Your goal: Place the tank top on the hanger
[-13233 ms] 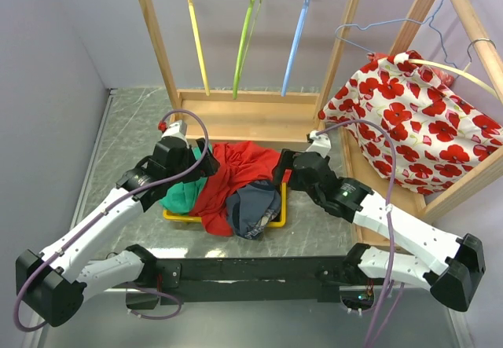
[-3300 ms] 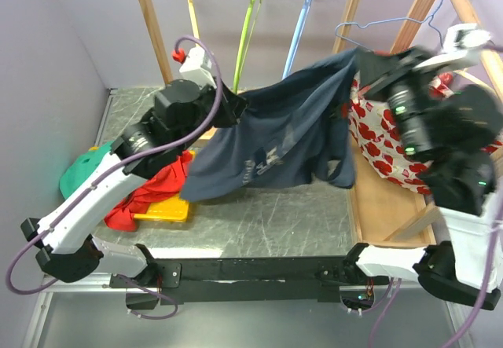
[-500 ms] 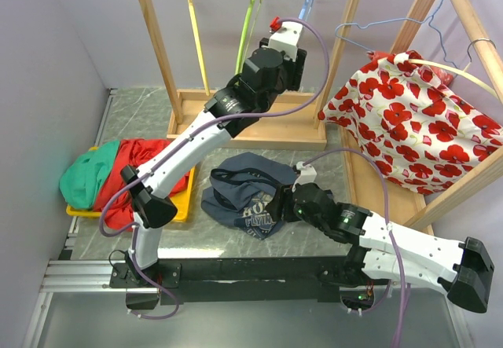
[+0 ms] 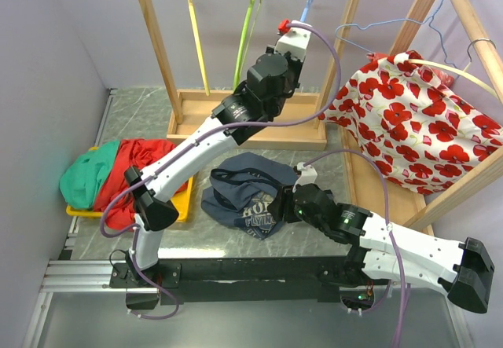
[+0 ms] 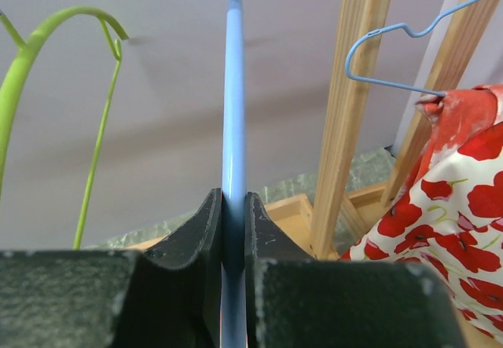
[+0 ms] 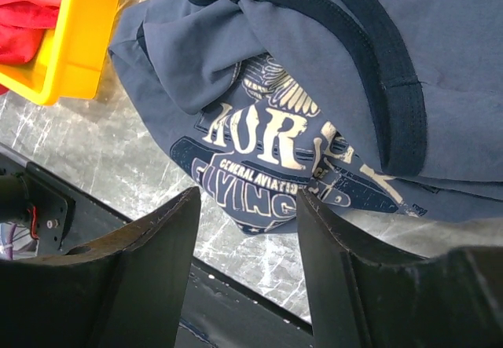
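Left arm higher — jaws on hanger, wooden post alongside

White arms, black joints, looping purple cables, red cap.

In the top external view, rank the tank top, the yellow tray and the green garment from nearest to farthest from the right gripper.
Measured from the right gripper:
1. tank top: right at the open fingers, mid-table.
2. yellow tray: further left, just past the tank top.
3. green garment: at the far left of the table.
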